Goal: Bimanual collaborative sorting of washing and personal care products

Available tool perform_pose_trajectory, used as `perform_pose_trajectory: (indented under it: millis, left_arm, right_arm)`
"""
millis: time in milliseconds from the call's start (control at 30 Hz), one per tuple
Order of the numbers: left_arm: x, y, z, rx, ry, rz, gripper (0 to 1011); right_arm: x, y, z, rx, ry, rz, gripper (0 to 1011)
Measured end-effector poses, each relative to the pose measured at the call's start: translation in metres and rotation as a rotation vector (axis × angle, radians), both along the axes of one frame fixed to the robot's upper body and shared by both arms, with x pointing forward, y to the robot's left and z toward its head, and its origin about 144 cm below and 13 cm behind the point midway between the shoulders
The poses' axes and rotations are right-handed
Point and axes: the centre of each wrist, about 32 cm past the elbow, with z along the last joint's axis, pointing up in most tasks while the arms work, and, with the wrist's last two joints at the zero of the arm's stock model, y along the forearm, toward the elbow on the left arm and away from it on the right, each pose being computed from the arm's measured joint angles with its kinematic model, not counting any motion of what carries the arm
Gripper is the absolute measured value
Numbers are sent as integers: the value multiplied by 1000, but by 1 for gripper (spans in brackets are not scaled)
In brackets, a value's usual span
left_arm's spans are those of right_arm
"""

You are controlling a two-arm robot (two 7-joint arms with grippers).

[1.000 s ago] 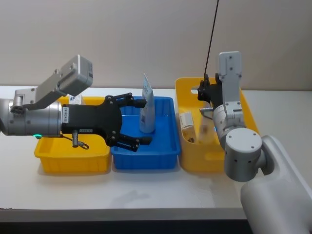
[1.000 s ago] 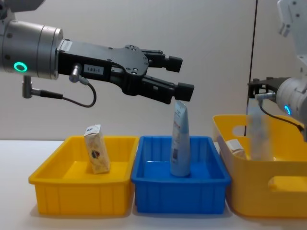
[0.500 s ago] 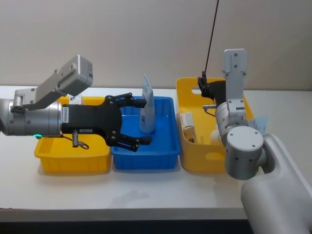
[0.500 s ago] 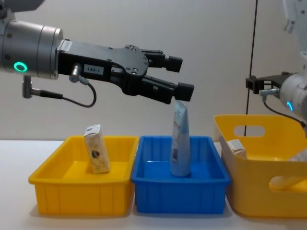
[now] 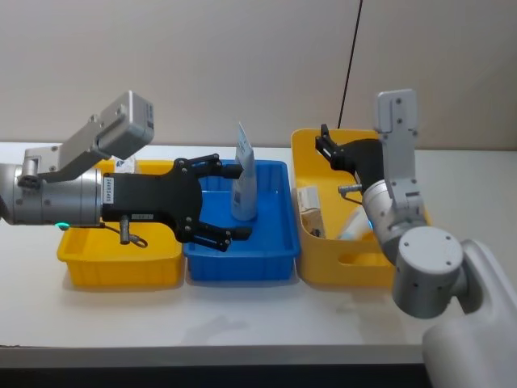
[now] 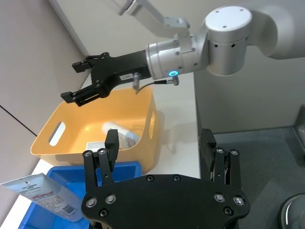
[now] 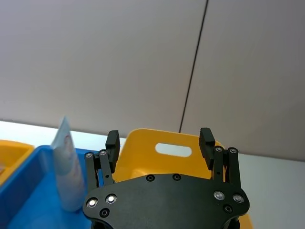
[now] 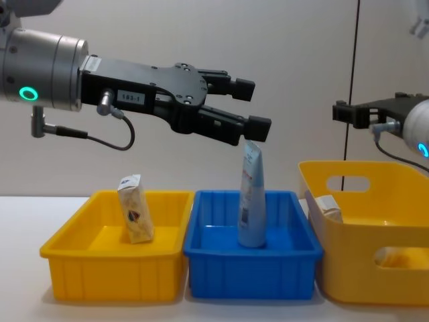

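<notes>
R pincer [image 8: 343, 112] swung left, empty | L pincer [image 8: 251, 104] open, level over pouch [image 8: 251, 194]

Two robot arms with smooth silver-grey cylindrical segments and rounded joints. Each ends in a matt black pincer: a flat black palm plate studded with small silver screws, carrying jointed black fingers with squared pads. The left pincer [image 8: 244, 104] has a small white label with black print on its body, a thin black cable looping at 6 o'clock beneath the wrist, and a glowing teal ring light. The right pincer [image 5: 325, 145] has a blue ring light at its wrist.
</notes>
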Motion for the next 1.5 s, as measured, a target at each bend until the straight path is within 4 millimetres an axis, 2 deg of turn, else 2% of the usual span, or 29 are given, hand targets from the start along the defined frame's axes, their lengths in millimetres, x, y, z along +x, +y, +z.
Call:
perform_pose_trajectory:
  millis: [233,533,867,1167,1500]
  left_arm:
    - [0,0,0,0,0,0,1001]
    - [0,0,0,0,0,0,1001]
    - [0,0,0,0,0,0,1001]
    - [0,0,0,0,0,0,1001]
    - [0,0,0,0,0,0,1001]
  right_arm:
    - [-16,-9,-1,-13,-11,83,1002]
    - [-46,-33,-5,-46,-20,215,1002]
    - [-86,-72,-12,-84,-21,349,1002]
    - [-105,-88,-13,-105,-20,410,1002]
    - [-114,-95,-13,-116,-19,441,1002]
